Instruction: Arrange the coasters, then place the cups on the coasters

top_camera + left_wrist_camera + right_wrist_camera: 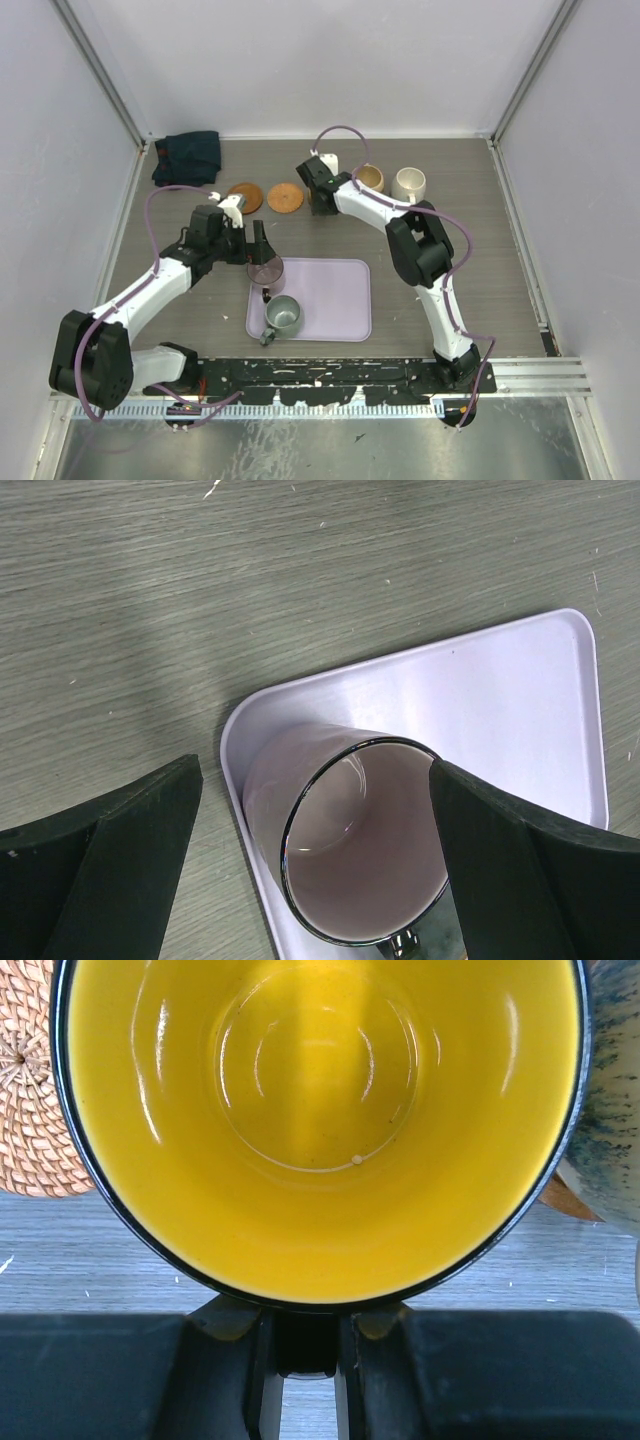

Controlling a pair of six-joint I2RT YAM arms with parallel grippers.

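My right gripper (pixel 305 1335) is shut on the dark handle of the bright yellow cup (pixel 320 1110), which fills the right wrist view. From above this gripper (pixel 320 198) hides that cup, just right of two round brown coasters (pixel 245 197) (pixel 285 197). A woven coaster (pixel 30 1110) lies left of the yellow cup. My left gripper (pixel 315 865) is open, its fingers on either side of the mauve-pink cup (pixel 360 850), which stands upright on the lavender tray's corner (pixel 500 700). A grey-green cup (pixel 282 315) stands on the tray too. The tan cup (pixel 370 178) and the cream-white cup (pixel 408 183) stand at the back.
A dark folded cloth (pixel 188 157) lies in the back left corner. The speckled tan cup (pixel 610 1110) is close on the yellow cup's right side. White walls enclose the table on three sides.
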